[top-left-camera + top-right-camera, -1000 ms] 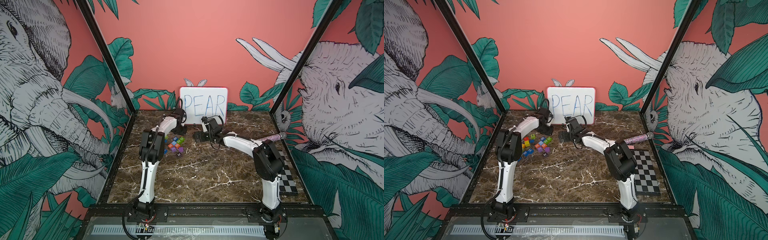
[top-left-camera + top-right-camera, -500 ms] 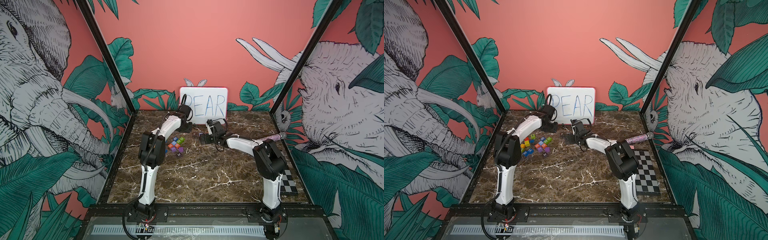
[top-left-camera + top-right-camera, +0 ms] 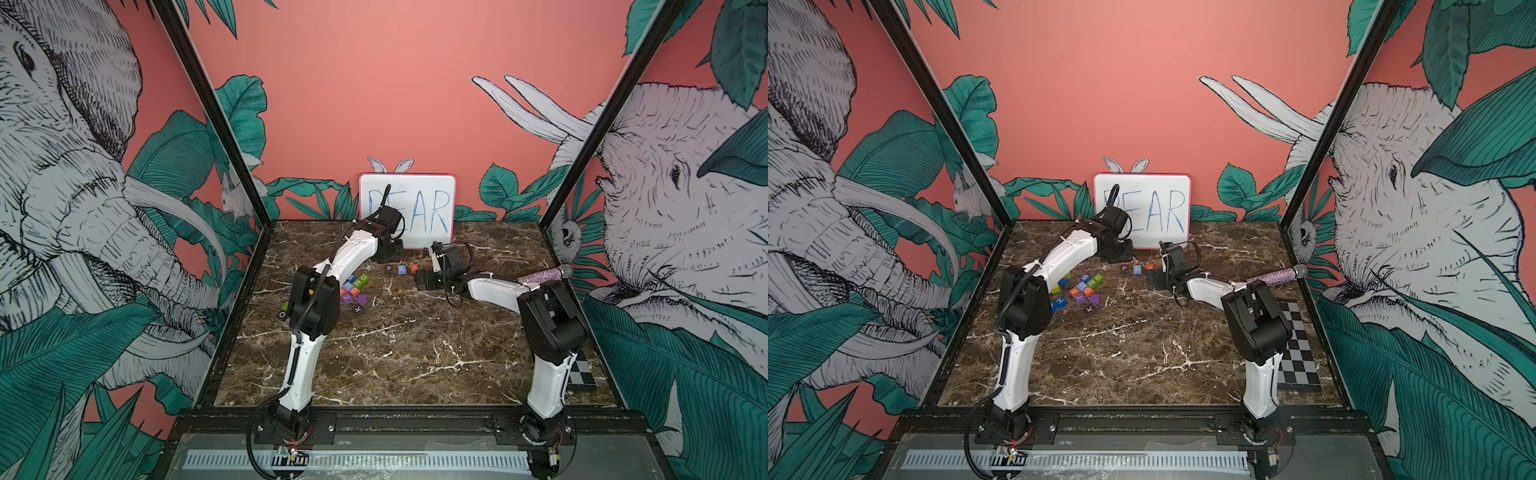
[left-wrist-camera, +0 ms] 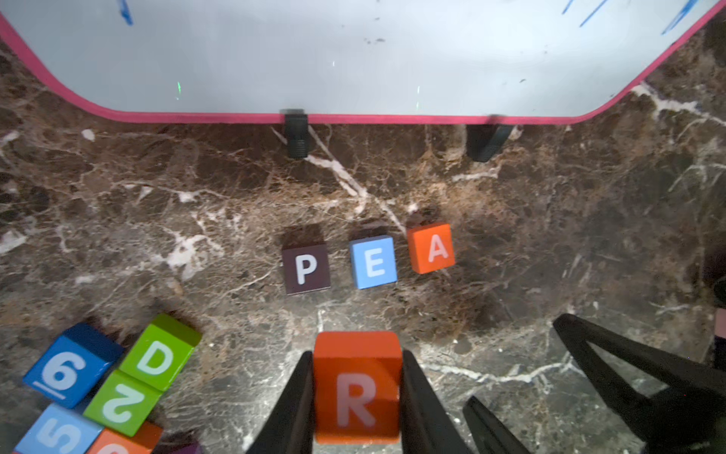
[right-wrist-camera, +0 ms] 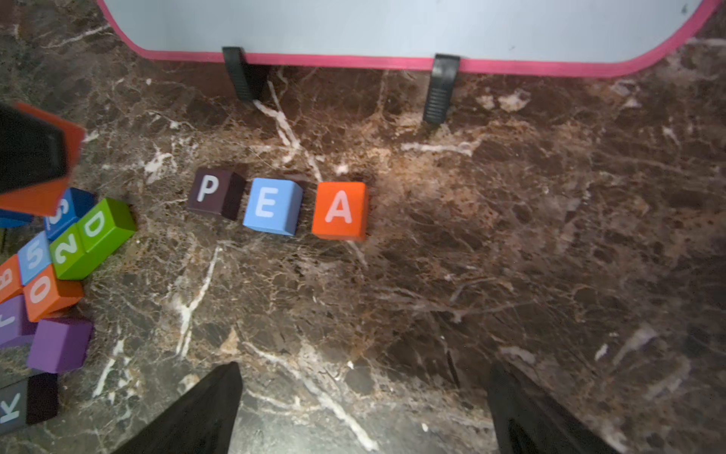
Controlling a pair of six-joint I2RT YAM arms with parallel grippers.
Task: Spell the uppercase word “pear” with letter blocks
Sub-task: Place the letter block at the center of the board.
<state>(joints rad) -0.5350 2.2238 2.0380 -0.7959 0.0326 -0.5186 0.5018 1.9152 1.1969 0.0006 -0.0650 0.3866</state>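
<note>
R block (image 4: 356, 387): orange-red, pinched between the two black fingers (image 4: 292, 397) of the left claw (image 4: 357, 359), right at the fingertips, raised off the marble table (image 4: 550, 236).
Left claw: closed narrow on two opposite sides of the R block, touching nothing else; in both top views just above frame centre, by the P end of the row.
Right claw (image 5: 365, 369): spread wide over bare marble; in both top views just right of frame centre, close beside the A end of the row.
P block (image 4: 306, 268), E block (image 4: 373, 262), A block (image 4: 431, 247): on the table in that order, just beside one another, near the foot of the whiteboard (image 4: 353, 59), apart from both claws.
R block facing: white R toward the left wrist camera, top of the letter toward the whiteboard, same way up as P, E, A.
Row axis: along the whiteboard's lower edge, left to right across both top views; no long axis on any single cube; A block turned slightly off the line.
Spare cubes (image 4: 118, 381): loose heap left of frame centre in both top views, beyond the P end.
</note>
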